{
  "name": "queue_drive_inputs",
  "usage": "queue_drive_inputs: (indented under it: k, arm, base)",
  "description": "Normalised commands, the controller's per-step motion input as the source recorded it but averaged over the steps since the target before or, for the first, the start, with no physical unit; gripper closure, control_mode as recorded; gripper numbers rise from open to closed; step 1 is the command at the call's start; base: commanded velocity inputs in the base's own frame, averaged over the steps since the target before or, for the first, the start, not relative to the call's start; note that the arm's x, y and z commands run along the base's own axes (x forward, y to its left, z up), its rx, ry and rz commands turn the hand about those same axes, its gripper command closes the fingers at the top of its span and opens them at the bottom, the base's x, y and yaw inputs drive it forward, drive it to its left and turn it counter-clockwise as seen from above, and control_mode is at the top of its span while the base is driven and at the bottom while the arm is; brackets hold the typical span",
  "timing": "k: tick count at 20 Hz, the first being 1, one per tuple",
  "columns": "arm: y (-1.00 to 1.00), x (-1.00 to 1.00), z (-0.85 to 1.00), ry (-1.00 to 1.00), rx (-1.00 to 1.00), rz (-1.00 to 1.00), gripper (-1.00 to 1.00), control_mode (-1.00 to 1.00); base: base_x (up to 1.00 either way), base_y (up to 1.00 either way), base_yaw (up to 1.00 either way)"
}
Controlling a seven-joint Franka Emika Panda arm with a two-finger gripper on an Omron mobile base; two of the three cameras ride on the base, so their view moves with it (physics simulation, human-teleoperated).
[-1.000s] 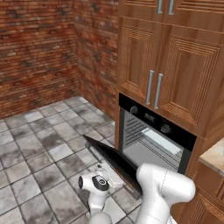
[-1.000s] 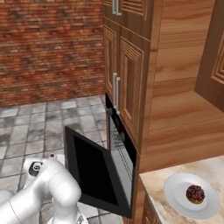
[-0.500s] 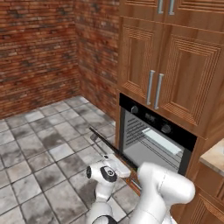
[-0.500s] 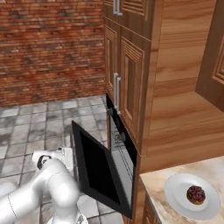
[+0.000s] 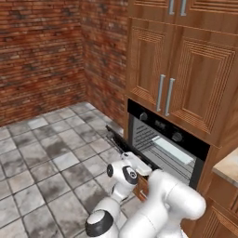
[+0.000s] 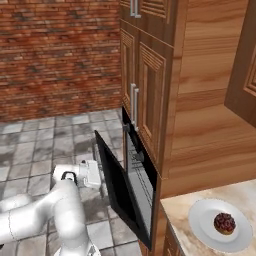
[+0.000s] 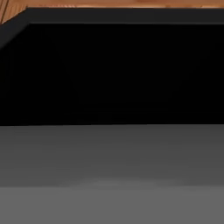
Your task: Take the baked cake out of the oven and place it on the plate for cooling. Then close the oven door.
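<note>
Pressing against the outer face of the half-raised oven door [image 6: 120, 187], the gripper [image 6: 90, 173] has its jaws apart, holding nothing (a push, evidently). The cake [image 6: 224, 223] sits on the plate [image 6: 200, 220], beside the oven [image 5: 162, 144].

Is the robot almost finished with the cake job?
Nearly. The cake already sits on the plate on the counter. Now the open hand is pressed close against the outside of the oven door, which is part-way up. Left: shut the door against the oven.
</note>
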Motion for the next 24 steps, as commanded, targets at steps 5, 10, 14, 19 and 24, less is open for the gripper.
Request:
queue_drive_inputs:
  k: [5,10,14,19,24]
  arm:
    - [-0.85,0.43,0.00,0.01,0.00,0.00,-1.00,-1.00]
    - [-0.77,0.50,0.00,0.03,0.00,0.00,-1.00,-1.00]
    - [-0.53,0.47,0.00,0.10,0.00,0.00,-1.00,-1.00]
    - [-0.44,0.41,0.00,0.12,0.00,0.00,-1.00,-1.00]
    - [-0.35,0.36,0.00,0.09,0.00,0.00,-1.00,-1.00]
  base:
    - [0.00,0.00,0.00]
    - [0.00,0.00,0.00]
    - [0.00,0.00,0.00]
    - [0.00,0.00,0.00]
    - [0.00,0.00,0.00]
